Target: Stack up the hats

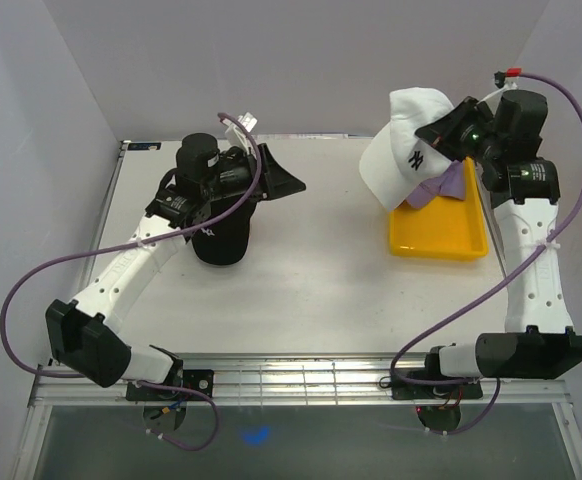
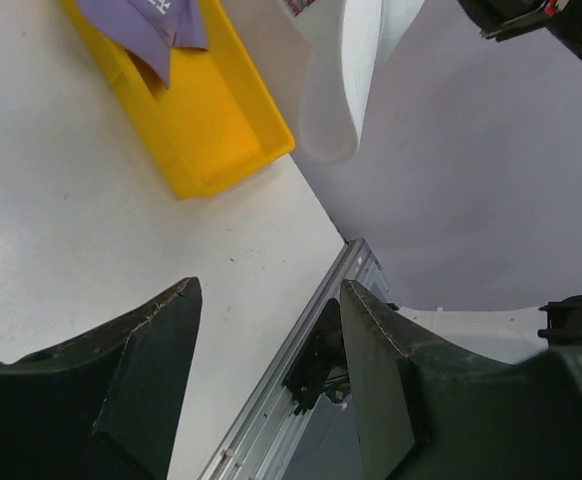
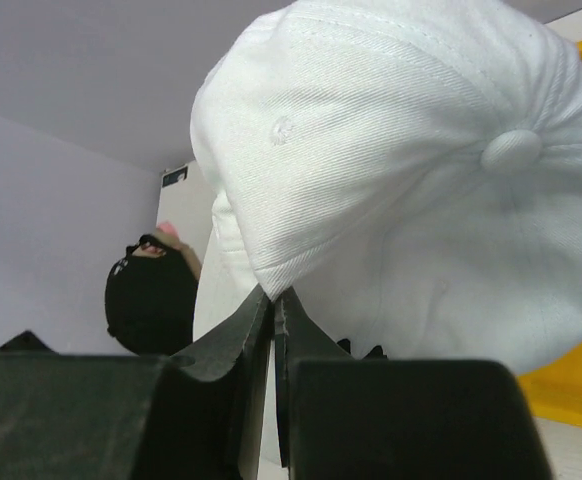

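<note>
Pinching white hat [image 3: 401, 180] by its edge, right gripper [image 3: 273, 300] overhangs tray [image 1: 441, 238].

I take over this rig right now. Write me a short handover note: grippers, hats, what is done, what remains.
Left gripper: open, empty, near the black cap on the table.
Right gripper: shut on the white cap, held in the air over the yellow tray.
Purple cap: lying in the tray.
Done: white cap picked up.
Left: probably put white, then purple, on the black cap.
</note>
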